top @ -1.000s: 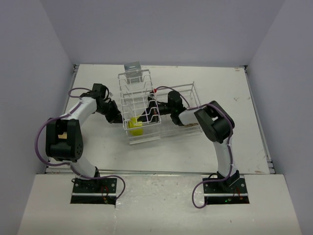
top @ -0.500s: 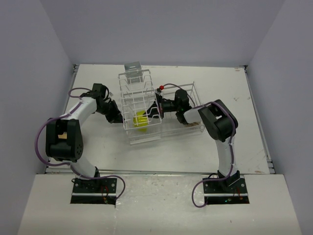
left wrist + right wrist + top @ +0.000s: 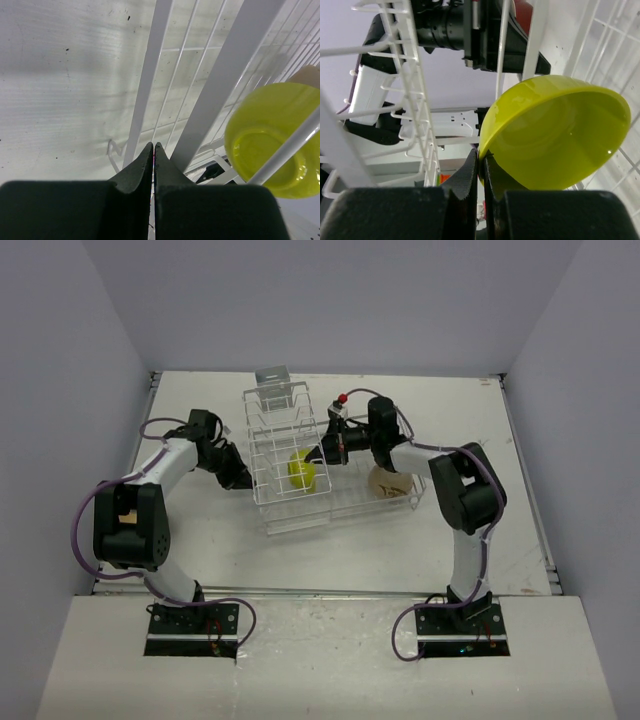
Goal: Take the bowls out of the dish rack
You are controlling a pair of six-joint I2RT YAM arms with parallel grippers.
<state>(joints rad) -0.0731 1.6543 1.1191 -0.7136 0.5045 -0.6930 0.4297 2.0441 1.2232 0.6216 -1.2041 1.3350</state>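
Observation:
The white wire dish rack stands mid-table. My right gripper is shut on the rim of a yellow bowl, which hangs tilted among the upright dividers above the rack floor. A beige bowl lies in the rack's right basket section. My left gripper is shut against the rack's left side; its wires run just past the fingertips, and I cannot tell if one is pinched. The yellow bowl shows to the right there.
A small grey metal holder sits at the rack's far end. The table's far edge meets the back wall, and walls close both sides. Bare table lies in front of the rack.
My right gripper has carried the yellow bowl up and back from the rack's front corner to its middle, uncovering the beige bowl. The left gripper has stayed put.

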